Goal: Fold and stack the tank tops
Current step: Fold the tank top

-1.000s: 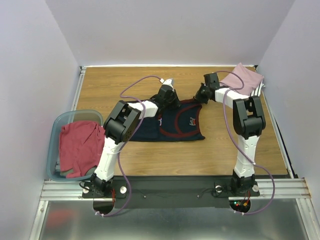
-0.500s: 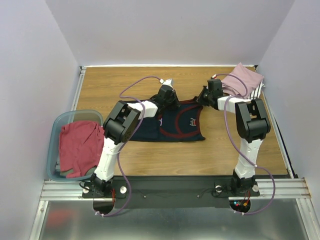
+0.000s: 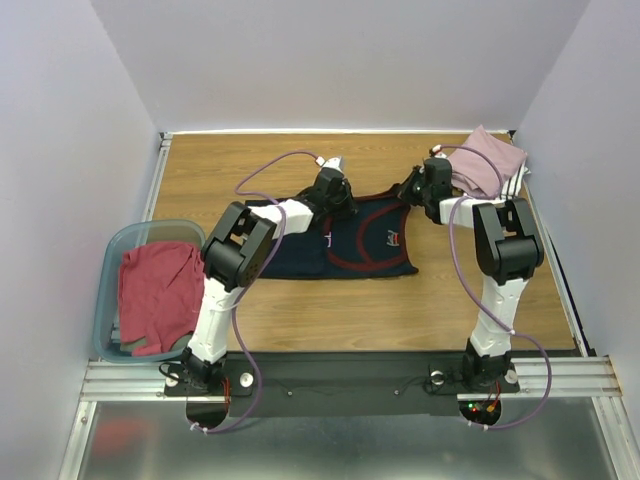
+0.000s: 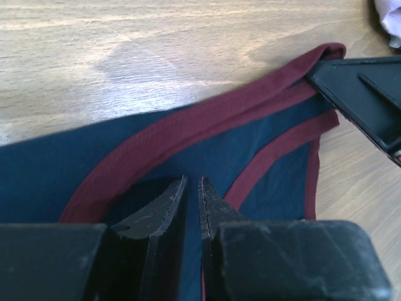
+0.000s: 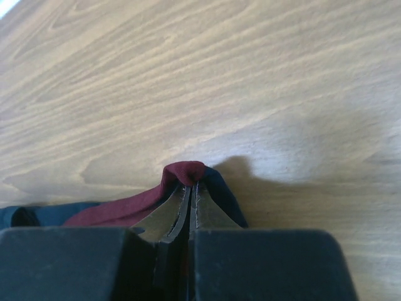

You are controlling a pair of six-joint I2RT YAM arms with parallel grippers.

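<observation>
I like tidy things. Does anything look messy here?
A little. The red top is bunched in the tub on the left, not folded. The navy jersey lies crooked, pinched by the left gripper and right gripper.

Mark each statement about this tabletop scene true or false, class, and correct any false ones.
1. The right gripper pinches a maroon-trimmed strap of the navy jersey. True.
2. The navy jersey lies inside the teal tub. False: it is spread on the wooden table; the tub holds a red top.
3. The dusty pink top sits at the table's far right corner. True.
4. The left gripper hangs wide open over bare wood. False: its fingers are closed on the navy jersey's cloth.
</observation>
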